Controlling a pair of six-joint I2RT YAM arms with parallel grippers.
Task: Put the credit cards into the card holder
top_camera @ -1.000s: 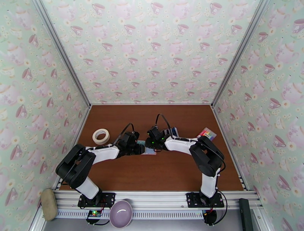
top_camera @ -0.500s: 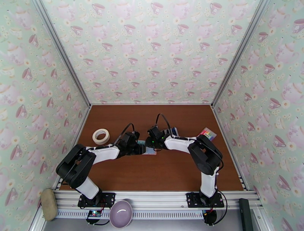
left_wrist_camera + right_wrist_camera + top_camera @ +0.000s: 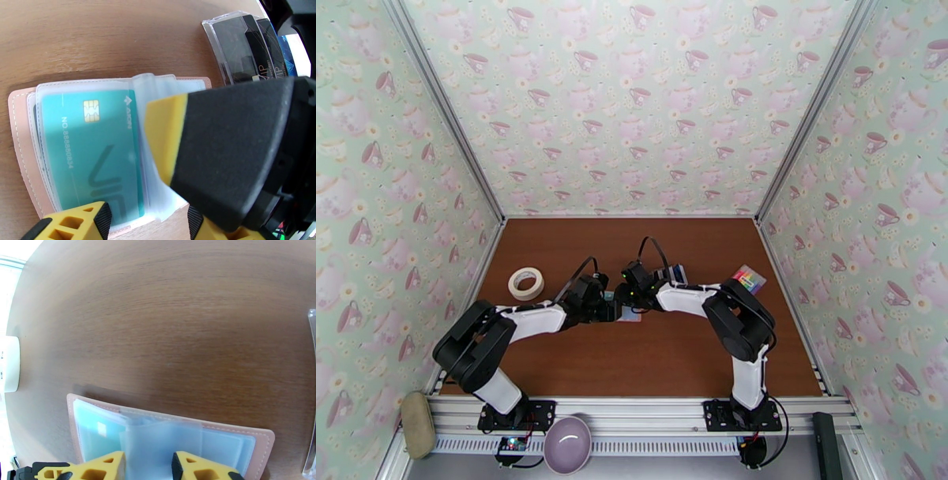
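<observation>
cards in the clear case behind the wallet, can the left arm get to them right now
Probably not directly. The right hand sits over the open wallet, between the left hand and the cards, so it would likely have to go around.

From above, the card holder (image 3: 630, 314) is almost wholly hidden under the two wrists. In the left wrist view one finger (image 3: 237, 150) of the right gripper (image 3: 147, 463) covers the holder's right half, and the credit cards (image 3: 245, 51) are cut off by that finger and a black body (image 3: 304, 23) above. In the right wrist view the holder's near edge runs out of frame behind the fingertips, and a pale object (image 3: 8, 364) at the left edge is cropped beyond naming.
</observation>
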